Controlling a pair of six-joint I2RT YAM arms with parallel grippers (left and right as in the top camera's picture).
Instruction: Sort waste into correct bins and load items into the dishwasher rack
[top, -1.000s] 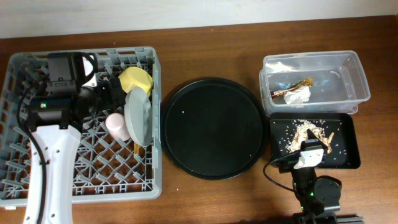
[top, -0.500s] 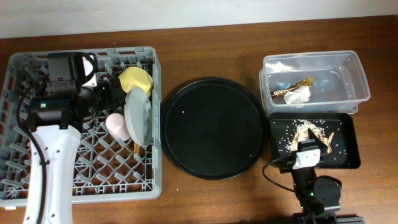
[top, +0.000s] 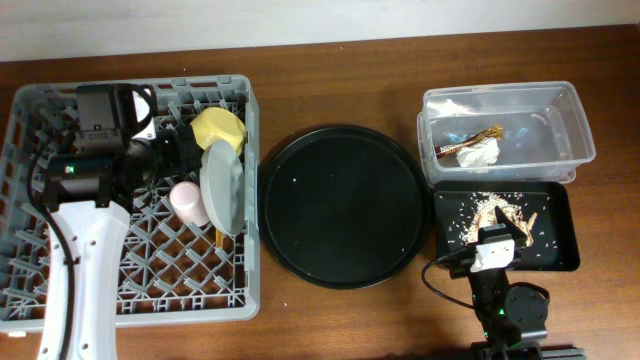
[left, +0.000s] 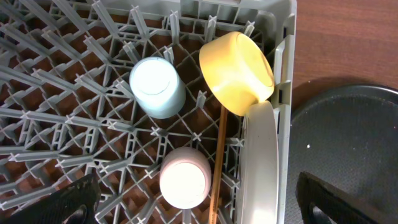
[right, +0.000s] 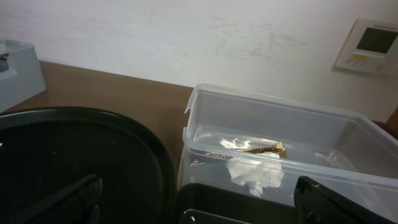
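Note:
The grey dishwasher rack (top: 40, 290) holds the yellow bowl (top: 220, 128), the grey-green plate (top: 222, 185) on edge, the pink cup (top: 188, 200) and a chopstick (top: 218, 238). My left gripper (top: 168, 150) is open and empty above them and hides the blue cup in the overhead view. The left wrist view shows the blue cup (left: 157, 87), pink cup (left: 183, 180), bowl (left: 236, 71), plate (left: 261, 162) and chopstick (left: 217, 155) between the open jaws (left: 196, 190). The clear tub (top: 575, 120) holds the napkin (top: 480, 152) and gold wrapper (top: 482, 134). The black tray (top: 562, 235) holds food scraps (top: 500, 213). My right gripper (top: 495, 250) is open and empty over the tray's front.
The large round black tray (top: 340, 205) lies between the rack and the bins. In the right wrist view it is at the left (right: 81, 162), with the tub (right: 273, 124) straight ahead and a wall behind.
The right gripper has not moved. The left arm and all the objects are unmoved.

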